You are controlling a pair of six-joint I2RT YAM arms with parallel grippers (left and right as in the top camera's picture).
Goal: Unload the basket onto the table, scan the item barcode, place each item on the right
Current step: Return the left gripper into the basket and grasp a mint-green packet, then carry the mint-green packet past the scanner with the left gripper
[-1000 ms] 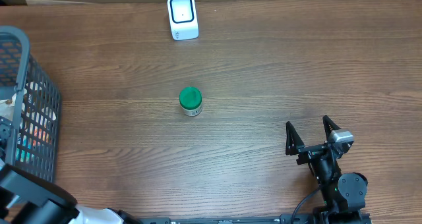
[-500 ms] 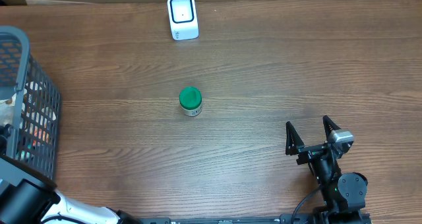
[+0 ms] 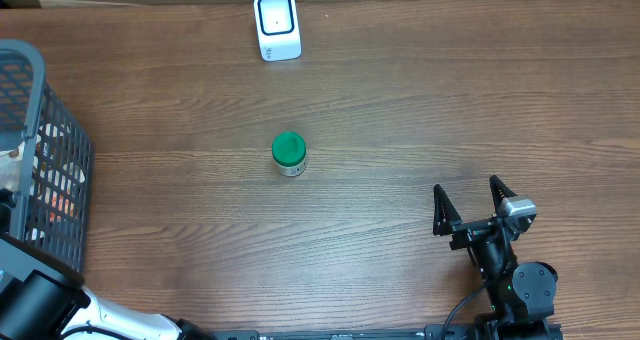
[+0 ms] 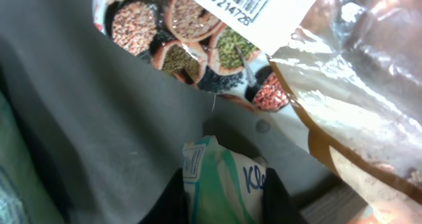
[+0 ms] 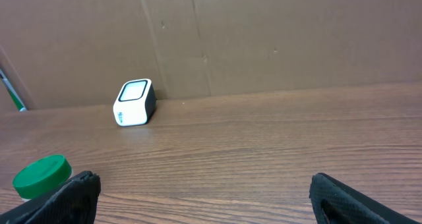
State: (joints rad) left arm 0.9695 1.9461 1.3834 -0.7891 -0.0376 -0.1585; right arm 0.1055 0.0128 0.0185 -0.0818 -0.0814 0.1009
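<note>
Left arm (image 3: pixel 40 300): near-left corner, reaching into the grey mesh basket (image 3: pixel 80 165) at the left edge of the table (image 3: pixel 400 110).
Left gripper (image 4: pixel 224 196): pressed in on a tissue packet (image 4: pixel 221 174); a dark finger on each side of it.
Tissue packet, look: soft white wrapper with green-teal bands, blue letters "Kle" on the right face, a small printed box near its top left corner. Stands upright between the fingers, top end free. The box is a barcode of its own, seen from here.
Tissue packet, place: inside the basket, a smooth grey surface behind it.
Basket neighbours: beyond the packet, a pouch (image 4: pixel 178 33) printed with bowls of beans and lentils, carrying a white barcode label (image 4: pixel 241 3); to the right, a crinkled clear bag (image 4: pixel 369 72).
Right gripper (image 3: pixel 468 202): near right, fingers spread wide, holding nothing.
Green-lidded jar (image 3: pixel 288 152): mid-table, upright, well apart from both arms.
Scanner (image 3: pixel 276 25): white, far edge, left of centre.
Change since a second ago: left arm's dark link has shifted left; a teal patch seen through the basket wall is gone. Jar, scanner and right arm unmoved.
</note>
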